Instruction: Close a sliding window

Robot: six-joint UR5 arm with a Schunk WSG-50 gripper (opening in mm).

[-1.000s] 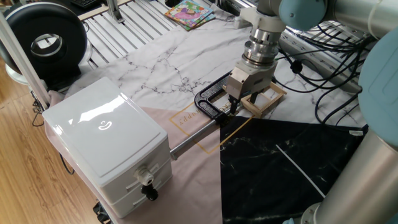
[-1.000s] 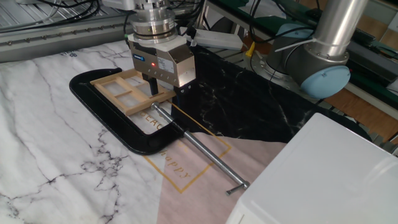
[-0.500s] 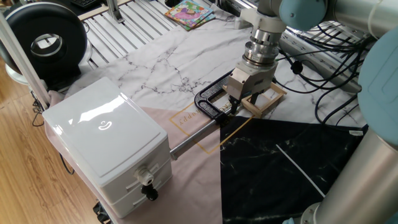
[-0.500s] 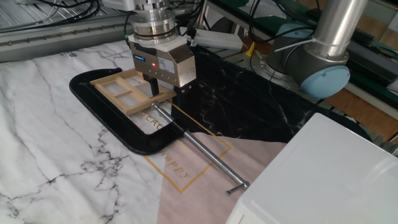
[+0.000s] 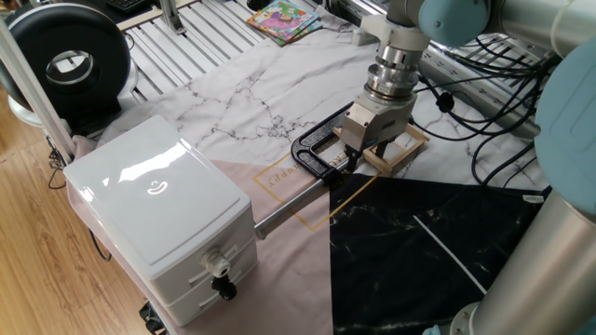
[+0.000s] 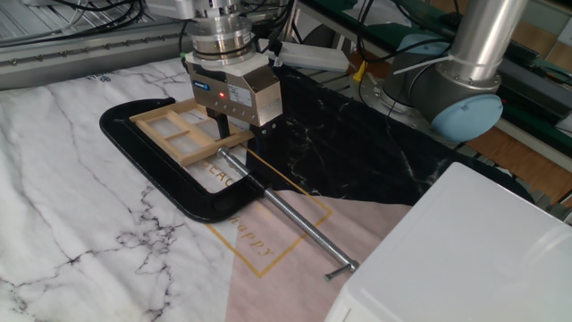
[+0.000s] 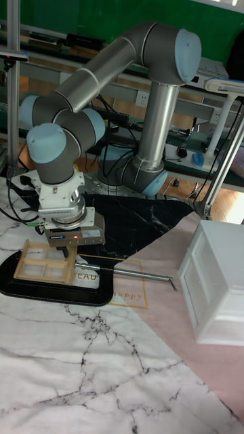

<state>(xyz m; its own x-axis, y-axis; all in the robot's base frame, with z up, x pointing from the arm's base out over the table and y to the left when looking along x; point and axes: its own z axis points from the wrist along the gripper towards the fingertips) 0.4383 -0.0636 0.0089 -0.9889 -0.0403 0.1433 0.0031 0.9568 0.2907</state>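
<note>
The table [image 6: 54, 179] is covered by a cloth with white marble, black marble and plain pink patches. On it lie the sliding window [image 6: 174, 134], flat on the white marble part, a black C-clamp around it, its metal screw [image 6: 286, 215] running across the pink patch, and a white plastic drawer box [image 5: 163, 219] at the pink end.

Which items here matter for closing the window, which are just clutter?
Job: sliding window, gripper down at its sash edge.
Lying about: white drawer box, black C-clamp, picture book, black round device.
</note>
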